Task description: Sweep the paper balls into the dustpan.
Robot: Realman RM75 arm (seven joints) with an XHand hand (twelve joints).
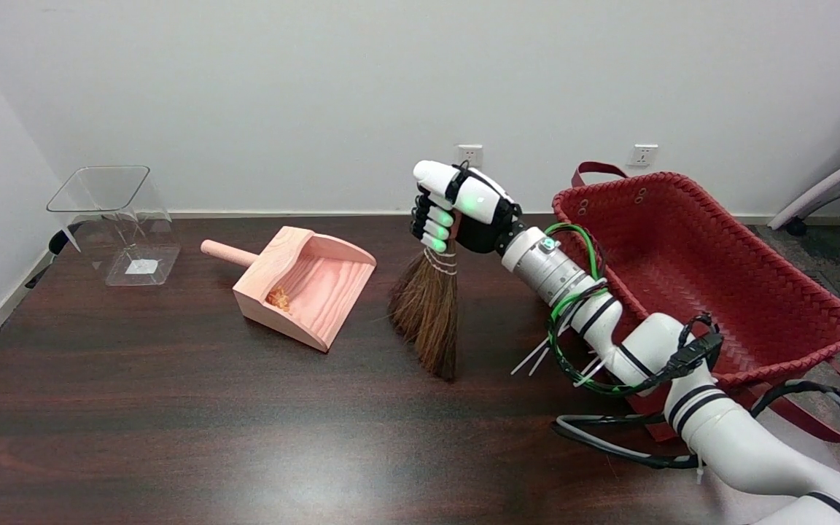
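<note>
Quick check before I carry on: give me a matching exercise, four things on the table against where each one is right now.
Things:
1. broom
2. paper ball
3. clear container
4. red basket

Places:
A. far left of the table
B. inside the dustpan
C. right side, behind the arm
D. held by the right hand

Pairs: 1-D, 2-B, 3-A, 4-C

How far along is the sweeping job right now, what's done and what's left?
Nearly done, it seems. One small orange paper ball already lies inside the pink dustpan, near its back wall. No other paper balls show on the table. The right hand grips the broom, bristles pointing down just right of the dustpan's mouth. What is left looks like putting the broom down, unless a ball is hidden from this view.
</note>
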